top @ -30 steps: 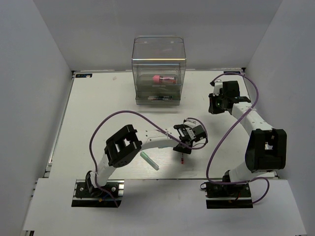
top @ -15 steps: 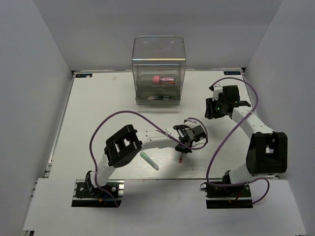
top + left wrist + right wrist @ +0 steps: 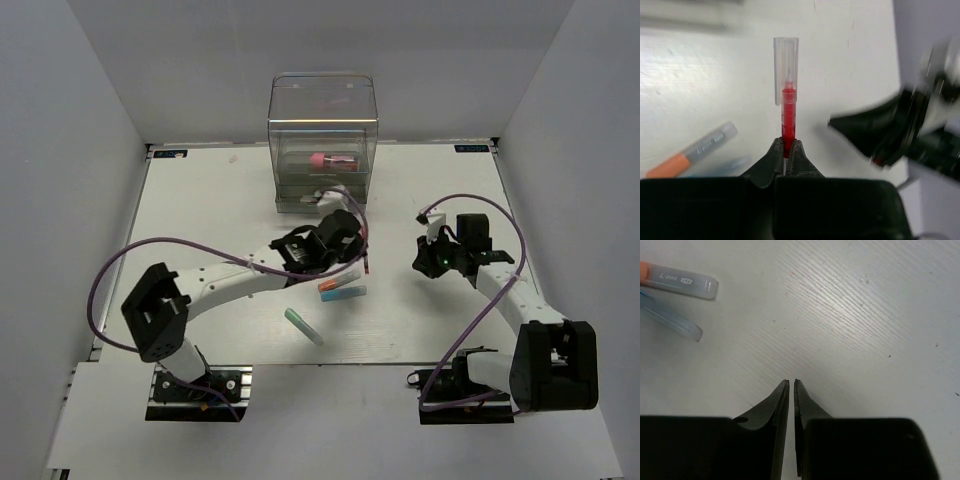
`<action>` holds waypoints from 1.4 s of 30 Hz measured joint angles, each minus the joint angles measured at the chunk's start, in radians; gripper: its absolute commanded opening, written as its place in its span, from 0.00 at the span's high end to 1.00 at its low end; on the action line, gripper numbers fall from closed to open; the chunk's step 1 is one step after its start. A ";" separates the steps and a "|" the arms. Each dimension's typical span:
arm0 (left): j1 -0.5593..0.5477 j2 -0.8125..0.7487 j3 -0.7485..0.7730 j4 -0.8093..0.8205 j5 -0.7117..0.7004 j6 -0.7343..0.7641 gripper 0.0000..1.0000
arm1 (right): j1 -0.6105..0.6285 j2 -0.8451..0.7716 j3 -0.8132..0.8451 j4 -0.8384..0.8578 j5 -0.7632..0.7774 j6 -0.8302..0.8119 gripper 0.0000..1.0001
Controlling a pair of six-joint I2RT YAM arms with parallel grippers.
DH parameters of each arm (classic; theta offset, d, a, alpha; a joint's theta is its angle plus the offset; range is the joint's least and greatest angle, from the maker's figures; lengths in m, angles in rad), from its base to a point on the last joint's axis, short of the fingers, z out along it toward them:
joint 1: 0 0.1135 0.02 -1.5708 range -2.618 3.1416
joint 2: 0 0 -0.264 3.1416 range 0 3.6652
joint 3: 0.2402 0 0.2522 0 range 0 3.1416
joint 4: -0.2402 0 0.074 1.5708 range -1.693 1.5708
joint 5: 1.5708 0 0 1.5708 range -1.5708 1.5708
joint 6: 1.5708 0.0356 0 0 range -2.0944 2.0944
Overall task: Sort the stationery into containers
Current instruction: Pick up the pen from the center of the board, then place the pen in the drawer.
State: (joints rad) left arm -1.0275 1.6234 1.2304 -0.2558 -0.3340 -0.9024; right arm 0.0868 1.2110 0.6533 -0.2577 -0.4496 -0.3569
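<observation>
My left gripper (image 3: 356,246) is shut on a thin red pen (image 3: 365,262) with a clear cap. In the left wrist view (image 3: 786,149) the pen (image 3: 786,97) sticks straight out of the jaws above the table. An orange-capped marker (image 3: 333,287) and a light blue marker (image 3: 347,295) lie just below it. They also show in the right wrist view, the orange-capped (image 3: 682,282) and the light blue (image 3: 671,320). A teal-green marker (image 3: 303,326) lies nearer the front. The clear organiser (image 3: 322,120) stands at the back, with a pink-red marker (image 3: 330,160) inside. My right gripper (image 3: 428,263) is shut and empty (image 3: 791,385).
Dark pens (image 3: 325,199) lie in the organiser's bottom drawer. The right arm shows blurred at the right of the left wrist view (image 3: 910,130), close to the held pen. White walls enclose the table on three sides.
The left arm has swung back and left toward the organiser, carrying the red pen off the table. The orange-capped and light blue markers are now uncovered. The right gripper has moved nearer and inward.
</observation>
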 measured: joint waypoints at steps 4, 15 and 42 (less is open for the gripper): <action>0.096 -0.087 -0.113 0.119 -0.105 -0.150 1.00 | 0.000 -0.027 -0.024 0.012 -0.019 -0.022 0.86; 0.237 -0.121 -0.288 0.393 -0.317 -0.574 1.00 | 0.000 -0.034 -0.030 0.048 -0.032 -0.043 0.86; 0.338 0.252 0.011 0.400 -0.361 -0.935 0.56 | 0.005 -0.058 -0.063 0.051 -0.032 -0.063 0.77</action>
State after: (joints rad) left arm -0.6891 1.8751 1.2419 0.1440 -0.6952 -1.8374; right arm 0.0917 1.1534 0.5900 -0.2066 -0.4820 -0.4202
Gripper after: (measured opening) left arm 0.396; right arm 0.210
